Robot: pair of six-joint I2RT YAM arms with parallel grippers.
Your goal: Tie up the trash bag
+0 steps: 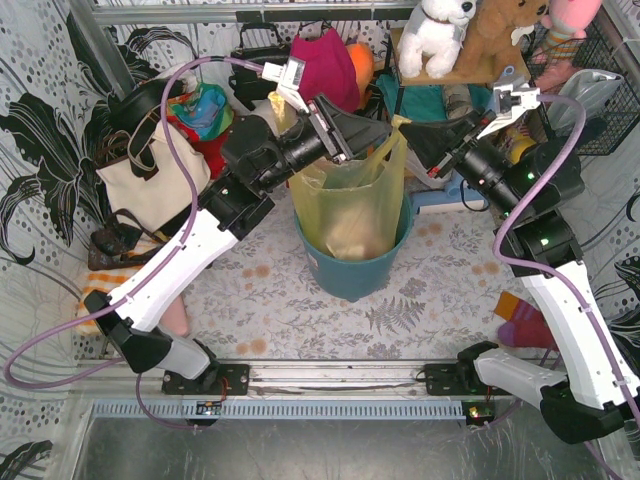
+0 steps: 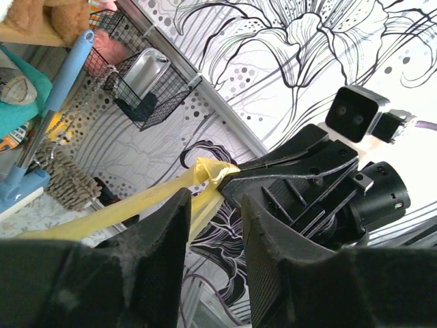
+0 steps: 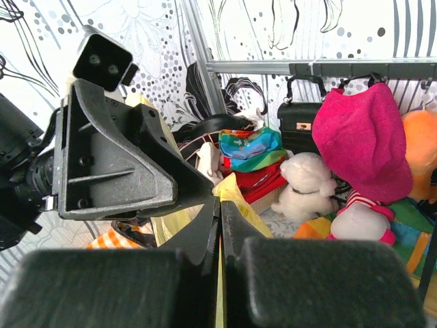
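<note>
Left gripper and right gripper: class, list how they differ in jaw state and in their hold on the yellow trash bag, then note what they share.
Jaws: the left gripper has its fingers apart; the right gripper is shut.
Hold: the right gripper pinches the drawn-up tip of the trash bag; the left gripper grips nothing, and a strand of film only runs through its gap.
Shared: both are black and meet at the bag's top, above the teal bin.

We have two arms: our left arm (image 1: 190,255) and right arm (image 1: 575,310) wear glossy white shells low down and black joints above. A lilac cable (image 1: 166,150) runs along each. Our left gripper (image 2: 215,205) and right gripper (image 3: 220,212) have rough black fingers (image 2: 157,253). A boxy black twin-lens camera (image 3: 102,61) tops each wrist.
</note>
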